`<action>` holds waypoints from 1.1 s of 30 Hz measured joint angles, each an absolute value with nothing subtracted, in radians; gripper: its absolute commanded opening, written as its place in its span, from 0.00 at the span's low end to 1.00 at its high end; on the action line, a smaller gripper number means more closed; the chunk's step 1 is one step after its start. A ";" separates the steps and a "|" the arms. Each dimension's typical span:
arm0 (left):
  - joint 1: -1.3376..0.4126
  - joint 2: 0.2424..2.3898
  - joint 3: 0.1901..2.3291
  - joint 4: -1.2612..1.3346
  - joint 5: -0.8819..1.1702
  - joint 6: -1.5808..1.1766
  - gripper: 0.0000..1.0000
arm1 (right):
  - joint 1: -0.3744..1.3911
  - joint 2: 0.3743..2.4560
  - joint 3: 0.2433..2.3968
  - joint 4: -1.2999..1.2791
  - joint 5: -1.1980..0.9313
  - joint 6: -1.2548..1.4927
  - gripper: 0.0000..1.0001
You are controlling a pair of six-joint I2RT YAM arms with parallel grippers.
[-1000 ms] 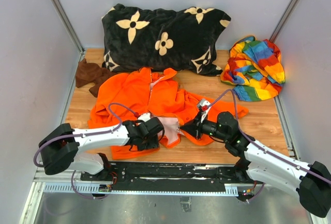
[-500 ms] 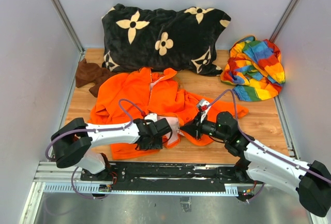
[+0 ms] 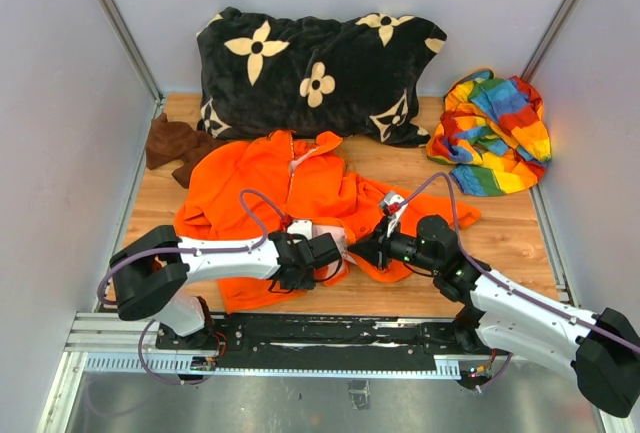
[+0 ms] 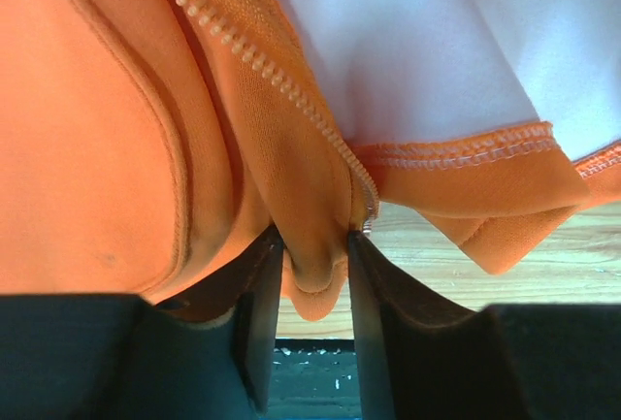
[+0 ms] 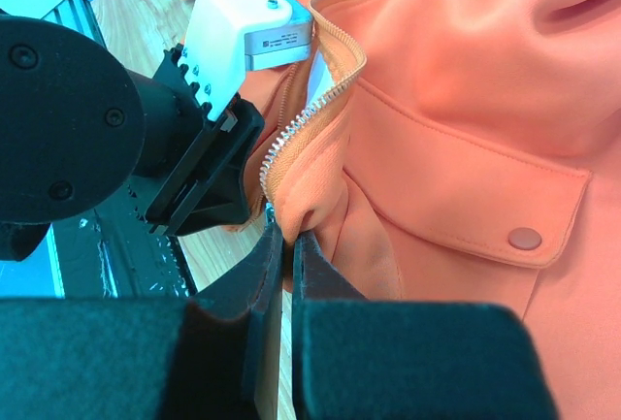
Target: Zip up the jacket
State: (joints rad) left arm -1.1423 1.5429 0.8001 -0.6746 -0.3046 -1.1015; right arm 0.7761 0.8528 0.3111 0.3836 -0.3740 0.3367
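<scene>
The orange jacket (image 3: 262,175) lies spread open on the wooden table, pale pink lining showing at its bottom middle. My left gripper (image 3: 336,253) is at the bottom hem; in the left wrist view its fingers (image 4: 260,294) pinch a fold of orange cloth (image 4: 312,255) at the lower end of the pale zipper strip (image 4: 254,56). My right gripper (image 3: 364,250) faces it from the right. In the right wrist view it (image 5: 287,243) is shut on the other front edge, just below the zipper teeth (image 5: 296,124). The patch pocket with its snap (image 5: 525,238) lies beside it.
A black pillow with cream flowers (image 3: 310,68) lies at the back. A rainbow-striped cloth (image 3: 495,133) sits at the back right, a small dark brown cloth (image 3: 170,143) at the left. The metal rail (image 3: 330,338) runs along the near edge.
My left gripper has been closing at the jacket's bottom hem, close to the right gripper. The right arm has stayed still.
</scene>
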 measured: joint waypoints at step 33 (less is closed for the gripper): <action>-1.145 0.614 0.295 -0.122 -0.413 -1.027 0.00 | 0.773 0.864 0.379 0.270 -0.389 0.312 0.01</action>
State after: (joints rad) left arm -1.1450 0.6140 0.2955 -0.1223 -0.4129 -1.0267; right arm 0.7727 0.8639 0.3790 0.2699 -0.3889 0.3122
